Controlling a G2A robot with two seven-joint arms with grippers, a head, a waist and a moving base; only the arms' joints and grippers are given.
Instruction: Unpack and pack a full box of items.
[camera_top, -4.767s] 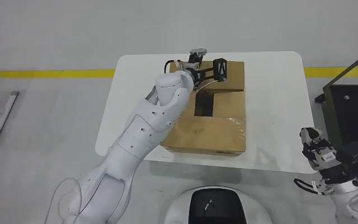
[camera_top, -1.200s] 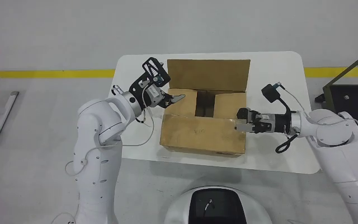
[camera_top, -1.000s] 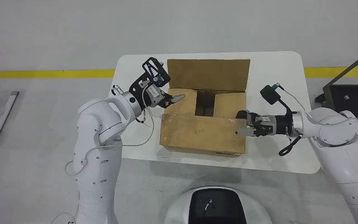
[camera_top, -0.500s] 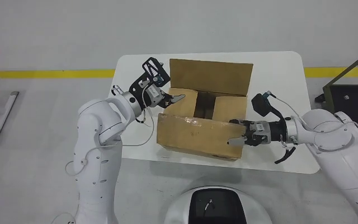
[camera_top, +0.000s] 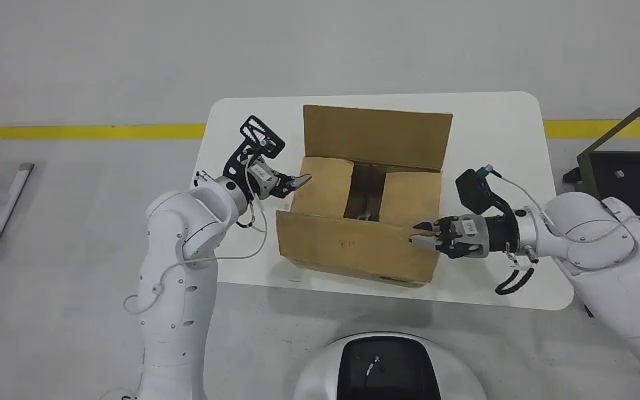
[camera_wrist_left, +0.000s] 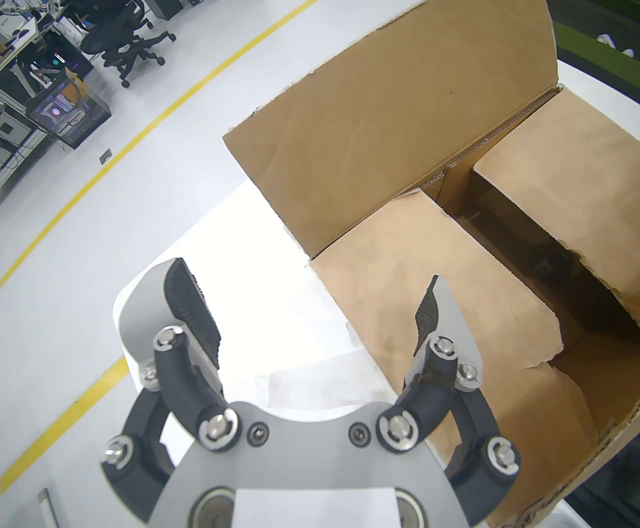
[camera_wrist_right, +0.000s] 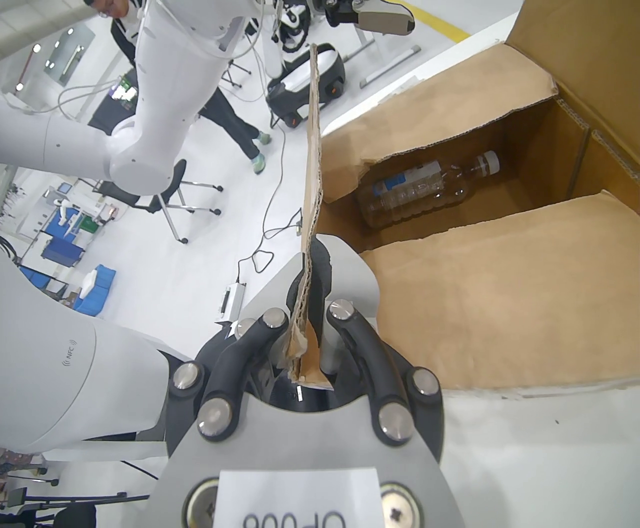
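Observation:
A brown cardboard box (camera_top: 360, 200) stands on the white table (camera_top: 500, 150), its far flap (camera_top: 375, 135) raised. My right gripper (camera_top: 420, 238) is shut on the right corner of the near flap (camera_top: 345, 245), which stands tilted up. In the right wrist view, that flap (camera_wrist_right: 312, 150) runs edge-on out of the right gripper (camera_wrist_right: 310, 270). A clear plastic bottle (camera_wrist_right: 425, 187) lies on the box floor between the two side flaps. My left gripper (camera_top: 290, 183) hovers open at the box's left side. In the left wrist view, the left gripper (camera_wrist_left: 305, 285) holds nothing, with the box (camera_wrist_left: 450, 310) just beyond.
Bare table lies right of the box and along its left edge. A dark green cart (camera_top: 610, 180) stands off the table's right side. A yellow floor line (camera_top: 100, 131) runs behind the table.
The right gripper closed on the near flap's corner and lifted it; the box turned slightly. The left gripper drew back to the left.

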